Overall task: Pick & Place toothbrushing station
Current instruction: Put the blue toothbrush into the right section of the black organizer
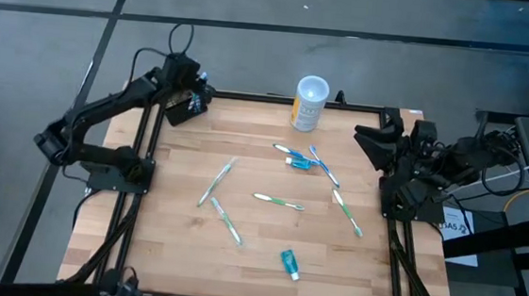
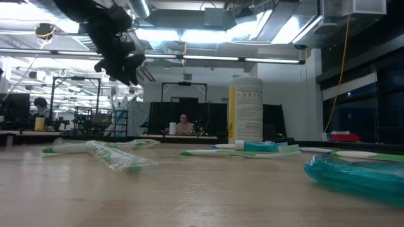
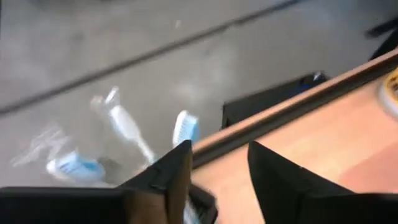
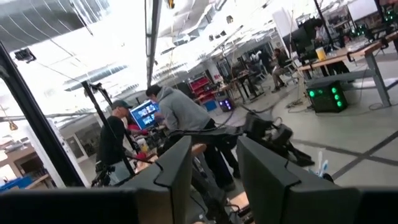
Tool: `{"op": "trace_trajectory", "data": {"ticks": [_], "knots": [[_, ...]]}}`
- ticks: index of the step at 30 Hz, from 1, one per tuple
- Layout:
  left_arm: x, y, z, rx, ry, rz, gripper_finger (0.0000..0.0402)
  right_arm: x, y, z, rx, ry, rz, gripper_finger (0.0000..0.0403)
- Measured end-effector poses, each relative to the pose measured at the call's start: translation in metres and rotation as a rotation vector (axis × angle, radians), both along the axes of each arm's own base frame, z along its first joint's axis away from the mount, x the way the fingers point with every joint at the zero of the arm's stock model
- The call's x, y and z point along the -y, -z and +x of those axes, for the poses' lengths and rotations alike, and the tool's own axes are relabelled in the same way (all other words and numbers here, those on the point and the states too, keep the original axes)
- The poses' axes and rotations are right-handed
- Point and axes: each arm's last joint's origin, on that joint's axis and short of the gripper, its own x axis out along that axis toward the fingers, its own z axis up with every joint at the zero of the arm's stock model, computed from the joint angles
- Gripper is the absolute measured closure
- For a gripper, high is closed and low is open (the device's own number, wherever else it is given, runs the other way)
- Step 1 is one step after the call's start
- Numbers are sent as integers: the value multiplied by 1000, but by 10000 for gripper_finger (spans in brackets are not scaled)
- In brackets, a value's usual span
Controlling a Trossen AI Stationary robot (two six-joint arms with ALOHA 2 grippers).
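The toothbrushing station (image 1: 178, 113) is a small black block on the table's far left corner, partly hidden under my left arm. In the left wrist view, white and blue brush heads (image 3: 185, 127) stick up beside my fingers. My left gripper (image 1: 193, 93) (image 3: 217, 149) hovers just above the block, slanting down, open, with nothing between its fingers. My right gripper (image 1: 367, 137) (image 4: 211, 146) waits raised at the table's right edge, open and empty, pointing into the room.
A white-and-yellow cup (image 1: 310, 102) stands at the far edge. Several loose toothbrushes (image 1: 279, 202) lie scattered over the table's middle, and a teal tube (image 1: 289, 263) lies nearer the front. People work at benches in the room beyond (image 4: 180, 118).
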Motion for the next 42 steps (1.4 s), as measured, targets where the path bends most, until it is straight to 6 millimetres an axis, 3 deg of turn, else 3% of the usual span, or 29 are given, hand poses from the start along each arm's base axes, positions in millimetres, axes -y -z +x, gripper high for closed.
{"op": "trace_trajectory", "data": {"ticks": [5, 10, 15, 25, 33, 42], "knots": [[-22, -20, 7, -17, -40, -83, 206, 1, -8, -2, 66, -7, -19, 273], [-37, -47, 15, -45, 14, -167, 210, 1, -12, -4, 102, -10, -53, 273], [-45, -60, 21, -169, 86, -286, 223, 1, -13, -4, 104, -6, -71, 273], [-66, -35, 26, -468, 173, -474, 225, 1, -16, -4, 126, -9, -119, 273], [-80, -30, 36, -430, 208, -397, 212, 1, -17, -5, 133, -4, -120, 273], [-88, -17, 37, -449, 208, -430, 215, 2, -19, -6, 149, 9, -126, 273]]}}
